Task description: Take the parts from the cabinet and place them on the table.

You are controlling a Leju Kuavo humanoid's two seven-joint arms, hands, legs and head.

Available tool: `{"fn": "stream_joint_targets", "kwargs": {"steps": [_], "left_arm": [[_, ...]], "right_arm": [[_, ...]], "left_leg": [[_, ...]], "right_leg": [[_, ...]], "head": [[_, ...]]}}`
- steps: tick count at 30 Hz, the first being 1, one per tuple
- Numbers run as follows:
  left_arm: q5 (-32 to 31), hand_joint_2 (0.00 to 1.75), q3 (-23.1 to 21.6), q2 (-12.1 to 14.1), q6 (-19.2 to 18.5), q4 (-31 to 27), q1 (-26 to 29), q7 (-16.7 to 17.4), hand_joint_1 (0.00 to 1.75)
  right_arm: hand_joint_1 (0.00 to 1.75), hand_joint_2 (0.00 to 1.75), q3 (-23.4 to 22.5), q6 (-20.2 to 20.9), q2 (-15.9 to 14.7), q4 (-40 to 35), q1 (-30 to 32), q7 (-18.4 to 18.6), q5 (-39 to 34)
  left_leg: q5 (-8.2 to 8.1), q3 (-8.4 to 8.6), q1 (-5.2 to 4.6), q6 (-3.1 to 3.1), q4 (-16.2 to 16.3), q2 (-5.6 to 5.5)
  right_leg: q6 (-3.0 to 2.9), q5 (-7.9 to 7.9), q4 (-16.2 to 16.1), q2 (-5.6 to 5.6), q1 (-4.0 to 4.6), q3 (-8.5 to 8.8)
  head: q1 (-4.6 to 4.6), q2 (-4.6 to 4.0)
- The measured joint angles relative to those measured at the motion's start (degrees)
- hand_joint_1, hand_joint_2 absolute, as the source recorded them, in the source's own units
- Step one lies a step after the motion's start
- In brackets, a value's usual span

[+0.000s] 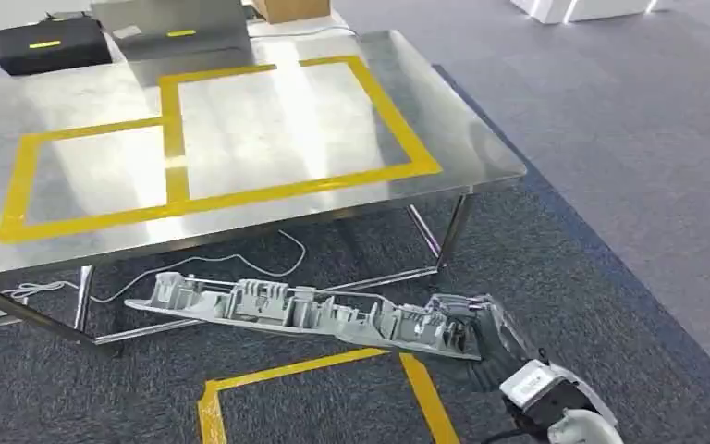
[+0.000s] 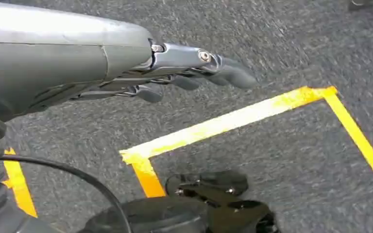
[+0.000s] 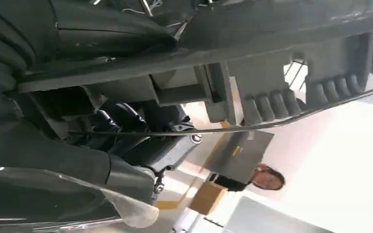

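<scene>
The steel table (image 1: pixel 240 139) is shiny silver-grey, marked with bright yellow tape (image 1: pixel 174 139) laid in joined rectangular outlines across its top. At the table's far edge sit a black box (image 1: pixel 51 44) with a small yellow label, a grey metal case (image 1: pixel 176 32) with another yellow label, and a brown cardboard box (image 1: pixel 288 8). Below the table, the carpet (image 1: pixel 610 185) is dark speckled grey, turning lighter grey-blue away from the table, with yellow tape lines (image 1: pixel 314 365) on it. A white cable (image 1: pixel 194 268) trails under the table. The long ribbed part (image 1: pixel 296 310) is pale grey, held by the dark grey right hand (image 1: pixel 481 324). The left hand (image 2: pixel 194 73) is grey with darker fingers.
</scene>
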Motion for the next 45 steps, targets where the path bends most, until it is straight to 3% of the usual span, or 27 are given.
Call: {"fn": "stream_joint_targets", "kwargs": {"steps": [2, 4, 6, 8, 10, 12, 14, 16, 17, 19, 21, 22, 23, 25, 26, 27, 28, 30, 32, 33, 35, 36, 40, 42, 43, 44, 45], "left_arm": [[0.35, 1.75, -0.02, 0.00, 0.26, -0.02, 0.05, 0.02, 0.00], [0.77, 1.75, -0.18, -0.09, 0.57, -0.02, 0.07, 0.33, 0.00], [1.14, 1.75, -0.55, -0.07, 0.87, -0.02, 0.25, 0.66, 0.00], [1.66, 1.75, -0.94, -0.07, 1.14, -0.02, 0.44, 1.01, 0.00], [2.05, 1.75, -1.09, -0.07, 1.20, -0.02, 0.54, 1.09, 0.00], [2.19, 1.75, -1.14, -0.07, 1.38, -0.07, 0.49, 1.18, 0.00], [2.29, 1.75, -1.16, -0.02, 1.49, -0.26, 0.57, 1.18, 0.00], [2.45, 1.75, -1.18, 0.02, 1.62, -0.35, 0.58, 1.18, 0.00], [2.51, 1.75, -1.22, 0.02, 1.64, -0.37, 0.49, 1.18, 0.00], [2.51, 1.75, -1.29, 0.02, 1.64, -0.37, 0.58, 1.18, 0.00], [2.51, 1.75, -1.29, 0.02, 1.64, -0.37, 0.74, 1.18, 0.00], [2.51, 1.75, -1.29, 0.02, 1.64, -0.37, 0.75, 1.18, 0.00], [2.51, 1.75, -1.29, 0.02, 1.62, -0.37, 0.75, 1.18, 0.00], [2.47, 1.75, -1.29, 0.04, 1.59, -0.37, 0.80, 1.18, 0.00], [2.43, 1.75, -1.27, 0.13, 1.44, -0.35, 0.77, 1.16, 0.00], [2.18, 1.75, -1.29, 0.11, 1.38, -0.39, 0.91, 1.14, 0.00], [2.16, 1.75, -1.29, 0.07, 1.38, -0.42, 0.98, 1.01, 0.00], [2.03, 1.75, -1.25, 0.11, 1.18, -0.50, 0.92, 0.98, 0.00], [2.03, 1.75, -1.20, 0.07, 1.16, -0.52, 0.75, 0.96, 0.00], [2.03, 1.75, -1.20, 0.07, 1.03, -0.52, 0.64, 0.94, 0.00], [2.01, 1.75, -1.20, 0.02, 0.96, -0.52, 0.61, 0.92, 0.00], [2.01, 1.75, -1.20, 0.00, 0.96, -0.52, 0.59, 0.92, 0.00], [2.01, 1.75, -1.20, 0.00, 0.96, -0.52, 0.60, 0.92, 0.00], [1.99, 1.75, -1.20, 0.00, 0.94, -0.52, 0.60, 0.90, 0.00], [1.79, 1.75, -1.18, -0.02, 0.72, -0.52, 0.59, 0.79, 0.00], [1.46, 1.75, -1.16, 0.02, 0.48, -0.55, 0.38, 0.59, 0.00], [1.44, 1.75, -1.16, 0.04, 0.41, -0.55, 0.37, 0.52, 0.00]], "right_arm": [[1.75, 1.75, -0.20, -0.77, 0.15, 0.04, -0.16, 0.70, -0.46], [1.75, 1.75, -0.70, -1.99, 0.46, 0.09, -0.11, 1.33, -0.98], [1.75, 1.75, -1.05, -2.78, 0.79, 0.20, 0.07, 1.62, -1.36], [1.75, 1.75, -1.33, -3.98, 0.96, 0.31, 0.06, 1.62, -1.99], [1.75, 1.75, -1.49, -5.18, 1.18, 0.31, 0.06, 1.57, -2.64], [1.75, 1.75, -1.51, -5.81, 1.62, 0.39, 0.00, 1.31, -3.41], [1.75, 1.75, -1.64, -6.12, 1.75, 0.39, 0.05, 1.22, -3.93], [1.75, 1.75, -1.75, -6.10, 1.86, 0.37, 0.12, 1.11, -4.37], [1.75, 1.75, -1.83, -6.10, 1.92, 0.37, 0.05, 1.03, -4.50], [1.75, 1.75, -1.86, -6.10, 2.03, 0.37, 0.01, 0.92, -4.63], [1.75, 1.75, -1.92, -6.05, 2.03, 0.39, 0.10, 0.92, -4.61], [1.75, 1.75, -1.92, -6.03, 2.03, 0.39, 0.14, 0.92, -4.61], [1.75, 1.75, -1.92, -5.88, 2.03, 0.39, 0.12, 0.77, -4.63], [1.75, 1.75, -1.94, -5.62, 2.05, 0.37, 0.00, 0.24, -4.63], [1.75, 1.75, -1.95, -5.57, 2.05, 0.46, -0.16, 0.09, -4.68], [1.75, 1.75, -1.97, -5.46, 2.05, 0.39, -0.12, -0.16, -4.72], [1.75, 1.75, -1.94, -5.38, 2.05, 0.37, -0.08, -0.15, -4.79], [1.75, 1.75, -1.94, -4.98, 2.05, 0.33, -0.19, -0.28, -4.70], [1.75, 1.75, -1.90, -4.79, 2.05, 0.26, -0.47, -0.42, -4.70], [1.75, 1.75, -1.88, -4.70, 2.05, 0.22, -0.65, -0.61, -4.70], [1.75, 1.75, -1.88, -4.63, 2.05, 0.22, -0.58, -0.68, -4.72], [1.75, 1.75, -1.86, -4.50, 2.05, 0.24, -0.50, -0.68, -4.70], [1.75, 1.75, -1.86, -4.39, 2.05, 0.24, -0.47, -0.68, -4.70], [1.75, 1.75, -1.86, -4.37, 2.05, 0.24, -0.48, -0.76, -4.70], [1.75, 1.75, -1.94, -4.15, 2.03, 0.24, -0.57, -1.49, -4.65], [1.75, 1.75, -1.86, -3.89, 2.03, -0.04, -0.81, -1.94, -4.61], [1.75, 1.75, -1.86, -3.71, 2.01, -0.09, -0.93, -1.99, -4.50]], "left_leg": [[-0.47, 1.27, 0.26, 0.73, -0.79, 0.05], [-1.16, 1.68, 0.26, 1.06, -0.78, -0.03], [-2.04, 2.57, 0.26, 1.04, -0.78, -0.18], [-3.29, 4.30, 0.38, 0.76, -0.77, -0.41], [-4.73, 5.55, 0.43, 0.15, -0.78, -0.41], [-6.02, 5.95, 0.05, -0.54, -0.44, -0.45], [-6.04, 7.09, 0.01, -1.05, -0.36, -0.41], [-5.78, 6.29, 0.11, -1.56, 2.55, -0.19], [-6.15, 4.21, 0.20, -1.94, 6.25, 0.00], [-9.70, -1.05, 0.45, -2.45, 13.88, 0.02], [-12.70, -4.48, 0.47, -2.52, 16.60, 0.03], [-11.83, -4.82, 0.47, -2.36, 15.17, 0.03], [-9.39, -4.45, 0.45, -2.10, 12.10, 0.02], [-0.62, -3.38, 0.13, -1.02, 4.10, 0.09], [0.43, -4.10, -0.33, -0.64, 3.94, 0.17], [-0.59, -3.90, -0.50, -0.16, 2.68, 0.22], [0.79, -3.63, -0.49, -0.17, 2.54, 0.20], [0.47, -2.53, -0.13, 0.12, 1.15, 0.06], [0.27, -1.27, 0.14, 0.55, 0.66, 0.02], [-0.03, -1.10, 0.14, 0.85, 0.66, 0.04], [-0.89, -0.36, 0.13, 0.96, 0.66, 0.03], [-1.43, 0.23, 0.14, 0.97, 0.66, -0.03], [-1.71, 0.63, 0.14, 0.97, 0.66, -0.09], [-2.09, 1.20, 0.15, 0.93, 0.66, -0.15], [-4.10, 3.25, 0.21, 0.01, 0.73, -0.23], [-5.06, 3.97, -0.05, -0.90, 0.68, -0.18], [-4.88, 4.49, -0.07, -1.18, 0.85, -0.18]], "right_leg": [[0.21, -0.58, 6.04, 0.53, -0.02, -3.57], [0.45, -3.94, 13.56, 0.70, -0.03, -9.49], [0.71, -6.19, 15.92, 0.70, -0.06, -13.09], [0.75, -2.48, 10.49, 0.69, -0.13, -12.47], [0.74, 5.45, 2.24, 0.69, -0.24, -10.39], [-0.89, 4.34, 1.50, 0.73, 0.06, -9.58], [-1.56, 4.52, 1.31, 0.77, 0.00, -9.34], [-2.30, 3.94, 1.04, 0.74, -0.36, -7.77], [-2.62, 3.50, 0.99, 0.62, -0.37, -7.21], [-2.69, 2.48, 0.97, 0.62, -0.34, -6.33], [-2.72, 1.34, 0.97, 0.70, -0.34, -5.00], [-2.65, 0.66, 0.97, 0.76, -0.31, -4.11], [-2.55, -0.06, 0.96, 0.79, -0.28, -3.14], [-2.44, -1.36, 0.64, 0.68, -0.21, -2.35], [-2.16, -1.79, 0.90, 0.68, -0.03, -0.68], [-1.81, -1.93, 0.40, 0.80, -0.03, -1.18], [-1.40, -2.06, -0.13, 0.74, -0.03, -0.94], [-0.59, -1.27, 0.92, 0.74, 0.04, -0.33], [-0.29, -1.59, 5.22, 0.78, 0.00, -2.98], [-0.13, -2.53, 9.43, 0.77, -0.01, -5.90], [0.08, -6.48, 15.45, 0.77, -0.01, -11.09], [0.16, -7.64, 15.99, 0.78, -0.01, -12.49], [0.22, -7.54, 15.48, 0.76, -0.03, -12.79], [0.19, -6.64, 14.02, 0.76, -0.05, -12.77], [0.11, 5.10, 2.33, 0.62, -0.06, -10.27], [-1.57, 3.95, 2.29, 0.73, 0.25, -9.43], [-1.98, 3.65, 2.09, 0.66, 0.29, -9.72]], "head": [[0.22, -0.02], [0.31, -0.02], [0.33, -0.02], [0.35, 0.00], [0.41, 0.00], [0.53, 0.00], [0.65, 0.00], [0.61, 0.00], [0.22, 0.00], [0.28, 0.00], [0.28, 0.00], [0.26, 0.00], [0.26, 0.00], [0.26, 0.00], [0.48, -0.02], [0.30, 0.00], [0.53, 0.00], [0.61, 0.00], [0.63, 0.00], [0.70, 0.00], [0.61, 0.00], [0.70, 0.00], [0.68, 0.00], [0.61, 0.00], [0.70, 0.00], [0.61, 0.00], [0.72, 0.00]]}}
